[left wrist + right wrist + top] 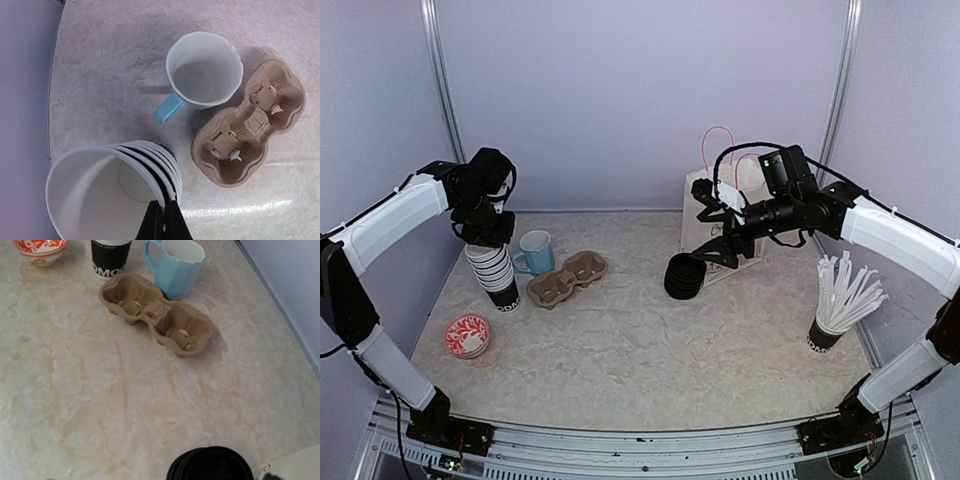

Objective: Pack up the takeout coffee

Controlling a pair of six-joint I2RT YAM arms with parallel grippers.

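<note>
Left wrist view cuts off your left gripper (pixel 163 215) at the bottom edge. You see only its dark tips, clenched on the near rim of the nested cup stack (pixel 100 195), with the white wall pinched between them. Some of the stack's black outside shows between the rims, but the lettering is hidden from there. The top external view shows it standing upright under the gripper (the number of cups is hard to count).

Your right gripper (pixel 708 255) hangs released, jaws spread and holding nothing, just above and beside a black ribbed stack (pixel 684 278) in front of the paper bag (pixel 691 235). Its own camera catches only the top of that stack at the bottom edge. The tips do not touch it, and it is lids alone, not a capped cup. The takeout coffee, as two lidded cups, cannot be picked out with certainty in any view. The arm covers much of the bag's front, and the bag's inside is hidden.

The cup stack stands close to the left edge of the desk (pixel 640 350). The blue mug (pixel 202 75) is just beside it, and the cardboard carrier (pixel 250 122) sits close against the mug. A red patterned bowl (pixel 467 335) sits front left, and a cup of white straws (pixel 845 295) stands near the right edge. Between them the near middle of the desk lies bare.
</note>
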